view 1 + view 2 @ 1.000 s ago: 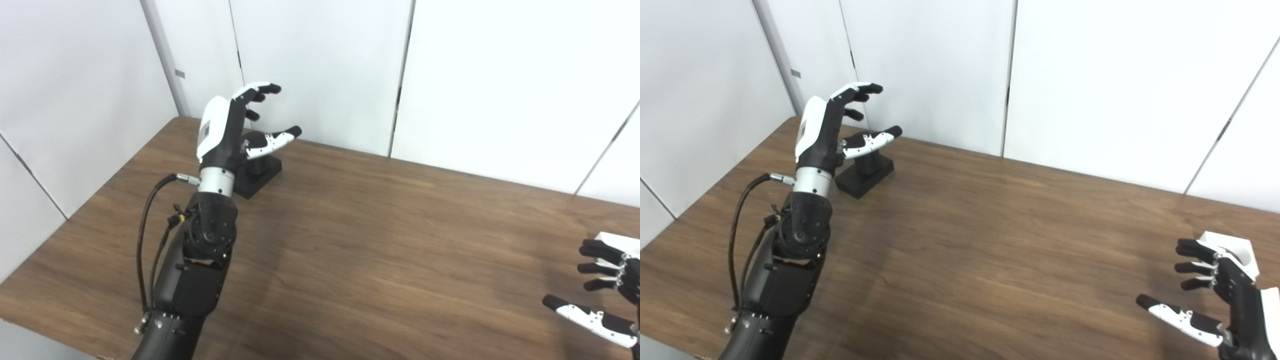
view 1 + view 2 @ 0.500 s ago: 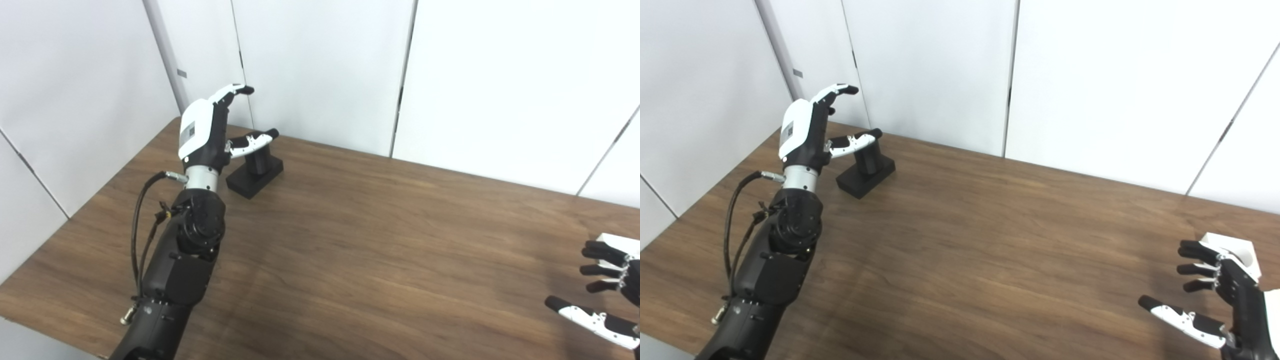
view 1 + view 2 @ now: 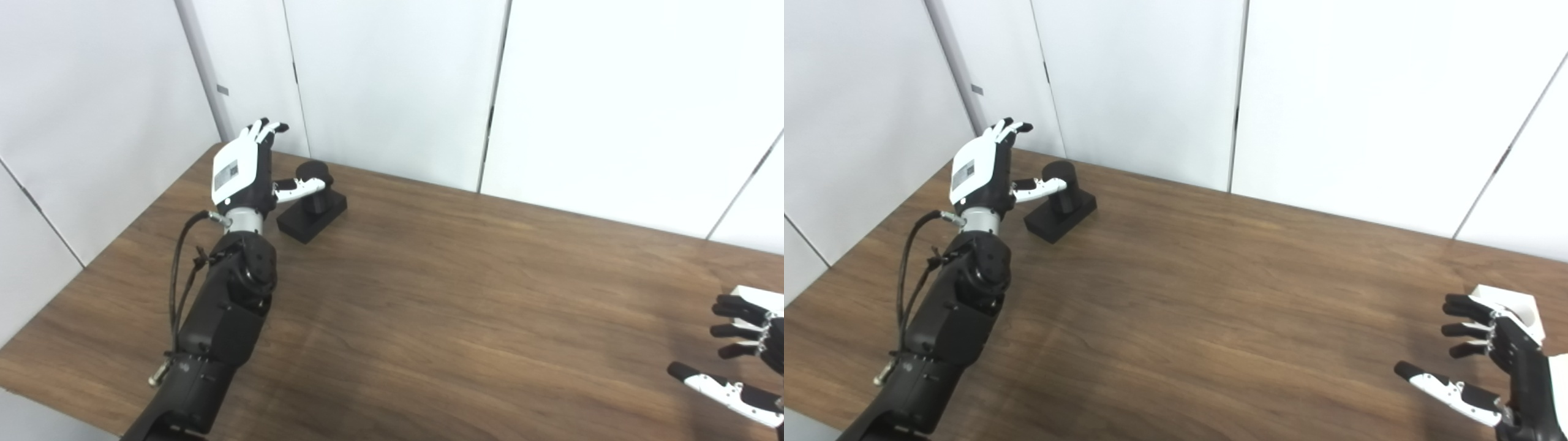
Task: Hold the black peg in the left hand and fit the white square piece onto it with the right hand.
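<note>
At the worktop's (image 3: 1176, 294) far left corner, the left hand (image 3: 983, 168) spreads empty beside the black peg (image 3: 1061, 202); the right hand (image 3: 1488, 361), fingers apart, hovers by the white square piece (image 3: 1516, 309).

The table (image 3: 1213, 294) is bare wood across its whole middle, so a hand could cross freely between the two ends. Near the far left corner stands the black peg (image 3: 1061, 190) on its square base, close to the far edge and the white wall panels (image 3: 1335, 92) behind it. The left hand (image 3: 986, 168), fingers spread and empty, stands just left of the peg with its thumb reaching across the peg's near side. At the right edge the white square piece (image 3: 1513, 309) sits partly behind the spread right hand (image 3: 1488, 361), which holds nothing.
</note>
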Motion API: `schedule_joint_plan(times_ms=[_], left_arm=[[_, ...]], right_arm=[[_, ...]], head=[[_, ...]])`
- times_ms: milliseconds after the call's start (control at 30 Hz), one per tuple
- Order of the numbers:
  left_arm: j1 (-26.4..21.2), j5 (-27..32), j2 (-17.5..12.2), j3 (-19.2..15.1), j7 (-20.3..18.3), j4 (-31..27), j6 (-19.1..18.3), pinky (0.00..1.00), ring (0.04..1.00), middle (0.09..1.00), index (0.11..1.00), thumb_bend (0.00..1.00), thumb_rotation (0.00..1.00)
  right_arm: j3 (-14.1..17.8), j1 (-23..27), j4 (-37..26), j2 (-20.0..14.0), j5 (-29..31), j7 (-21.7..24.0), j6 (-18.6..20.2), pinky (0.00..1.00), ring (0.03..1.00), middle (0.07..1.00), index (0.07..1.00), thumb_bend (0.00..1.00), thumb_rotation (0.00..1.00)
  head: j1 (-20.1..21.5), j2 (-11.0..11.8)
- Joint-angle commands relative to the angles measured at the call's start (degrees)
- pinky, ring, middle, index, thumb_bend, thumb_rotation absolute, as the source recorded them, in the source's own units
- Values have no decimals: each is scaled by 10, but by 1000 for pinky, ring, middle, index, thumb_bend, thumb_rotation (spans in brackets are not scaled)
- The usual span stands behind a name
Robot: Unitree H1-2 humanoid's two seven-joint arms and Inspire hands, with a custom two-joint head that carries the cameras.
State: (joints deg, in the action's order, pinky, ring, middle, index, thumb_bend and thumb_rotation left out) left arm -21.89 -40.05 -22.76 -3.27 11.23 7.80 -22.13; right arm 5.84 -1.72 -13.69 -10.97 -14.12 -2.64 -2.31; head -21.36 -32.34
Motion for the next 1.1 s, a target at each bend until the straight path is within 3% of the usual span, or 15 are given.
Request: schedule_joint_plan(times_ms=[0, 300, 567, 767, 900, 1067], left_arm=[[-31, -9, -19, 1, 7, 5, -8, 980, 990, 981, 852, 1000, 498], [-37, -21, -22, 19, 10, 46, -44, 927, 992, 987, 840, 1000, 551], [-35, -29, -19, 26, 17, 88, -47, 894, 1000, 994, 838, 1000, 535], [-33, -44, -20, 33, -4, 96, -48, 875, 1000, 990, 827, 1000, 556], [-33, -49, -19, 32, -38, 93, -48, 943, 1000, 999, 811, 1000, 542], [-31, -63, -15, 28, -69, 85, -48, 939, 1000, 1000, 795, 1000, 531]], right_arm=[[5, 13, -24, -5, 4, -4, -13, 426, 581, 674, 668, 518, 0], [5, 10, -32, -3, 1, -4, -6, 425, 580, 674, 667, 529, 0], [7, 7, -44, -2, 8, -1, 4, 440, 585, 675, 663, 584, 0], [7, 5, -49, -2, 7, -1, 9, 448, 592, 680, 668, 578, 0], [6, 5, -52, -2, 8, 1, 11, 449, 594, 683, 672, 569, 0], [7, 5, -53, -3, 4, 0, 11, 447, 592, 683, 671, 562, 0]], head=[[0, -1], [2, -3], [1, -7], [2, -9], [3, -11], [3, -11]])
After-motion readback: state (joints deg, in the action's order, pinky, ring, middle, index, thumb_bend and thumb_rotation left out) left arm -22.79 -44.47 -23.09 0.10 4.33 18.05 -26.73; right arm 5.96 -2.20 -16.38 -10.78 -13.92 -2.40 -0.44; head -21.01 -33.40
